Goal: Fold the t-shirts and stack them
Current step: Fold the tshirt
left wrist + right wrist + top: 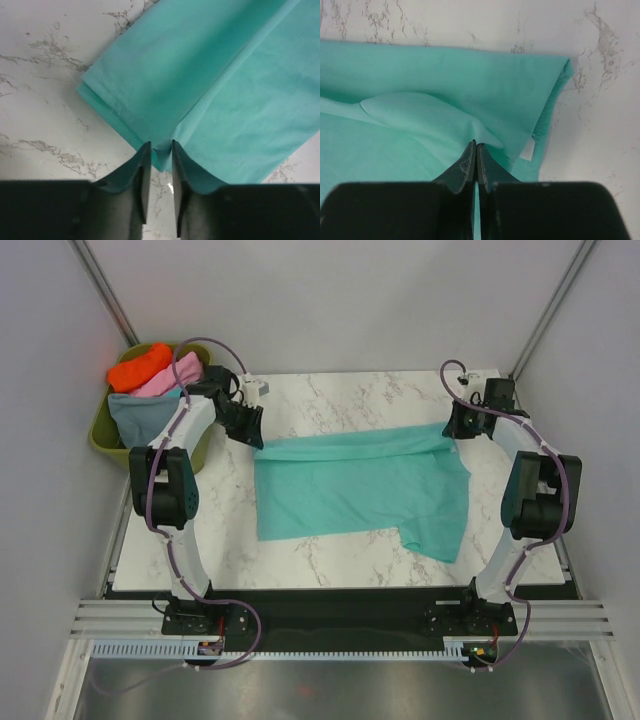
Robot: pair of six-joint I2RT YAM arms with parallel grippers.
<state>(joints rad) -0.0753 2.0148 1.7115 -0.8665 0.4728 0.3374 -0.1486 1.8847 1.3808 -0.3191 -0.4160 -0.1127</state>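
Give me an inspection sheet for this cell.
Surface: marble table, white with grey veins.
Job's things: teal-green t-shirt spread out, far edge folded over; orange t-shirt, pink t-shirt, slate t-shirt heaped in olive tub, far left.
Clutter: nothing seen.
Grippers: left gripper, jaws opening at shirt's far-left corner; right gripper, jaws shut on its far-right edge.
Cables: purple cables along both arms.
Surroundings: plain walls, metal corner posts.

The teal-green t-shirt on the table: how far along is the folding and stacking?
Done: no stack yet. In hand: only the right end effector pinches the teal-green t-shirt, its far edge doubled over. To do: orange shirt, pink shirt and blue-grey shirt wait in the tub.
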